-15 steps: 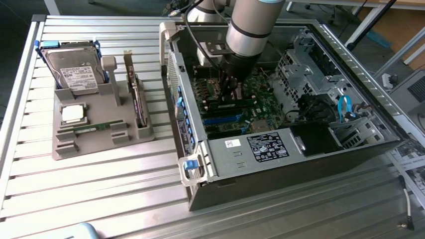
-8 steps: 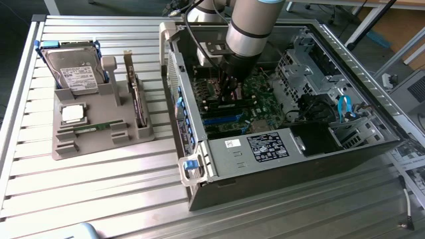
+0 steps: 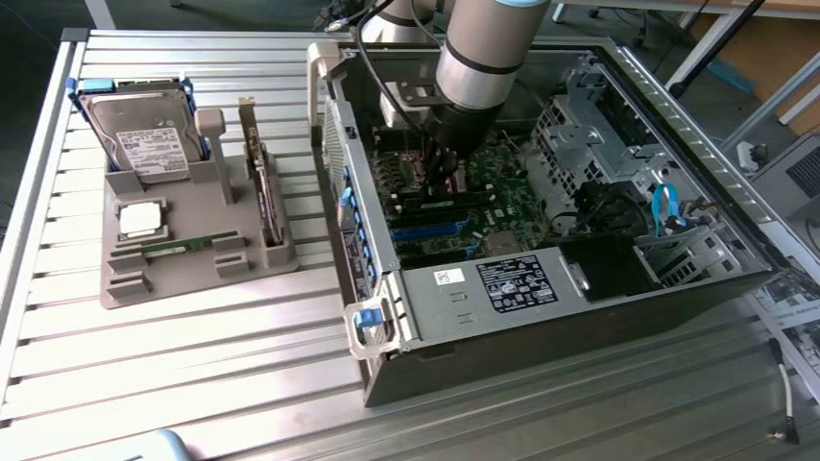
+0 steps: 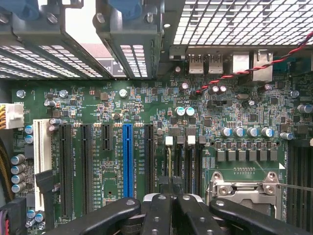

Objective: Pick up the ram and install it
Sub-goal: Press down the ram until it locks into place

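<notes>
Closed gripper (image 4: 168,215) fingers are being held low in frame over the motherboard (image 4: 146,107), a ram stick gripped between them. A ram (image 3: 173,248) stick is lying at left in the gray tray (image 3: 129,288); judged light, stiff, fragile, best pinched by its long edges

The claw (image 4: 171,210) hangs over a green motherboard (image 4: 234,132), its black fingers (image 4: 159,215) drawn together just above the memory slots (image 4: 178,156) beside the silver processor socket (image 4: 244,188). A blue expansion slot (image 4: 127,159) stands among black ones, with a white slot (image 4: 42,147) farther off. A red-and-black twisted wire (image 4: 254,68) crosses toward the rear ports (image 4: 203,62), under a perforated metal grille (image 4: 239,22)
</notes>
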Controlling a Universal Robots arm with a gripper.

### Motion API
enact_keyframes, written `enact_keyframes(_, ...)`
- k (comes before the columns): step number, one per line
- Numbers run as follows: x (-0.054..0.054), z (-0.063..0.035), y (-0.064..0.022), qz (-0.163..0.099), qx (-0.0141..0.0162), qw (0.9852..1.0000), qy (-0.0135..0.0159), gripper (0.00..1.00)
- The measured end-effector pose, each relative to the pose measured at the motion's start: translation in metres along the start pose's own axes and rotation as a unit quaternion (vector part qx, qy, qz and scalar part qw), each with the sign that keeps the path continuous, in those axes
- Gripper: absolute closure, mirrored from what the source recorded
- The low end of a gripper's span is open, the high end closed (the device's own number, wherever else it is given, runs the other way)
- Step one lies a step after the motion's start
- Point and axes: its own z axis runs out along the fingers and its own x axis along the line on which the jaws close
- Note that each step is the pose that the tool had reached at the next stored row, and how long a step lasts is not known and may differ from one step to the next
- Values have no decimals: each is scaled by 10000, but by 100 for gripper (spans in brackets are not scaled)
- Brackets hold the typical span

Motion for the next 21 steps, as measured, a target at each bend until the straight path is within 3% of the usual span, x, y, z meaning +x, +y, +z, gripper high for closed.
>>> enact_keyframes(21,4,-11,-1,0,4,10000,-5,90)
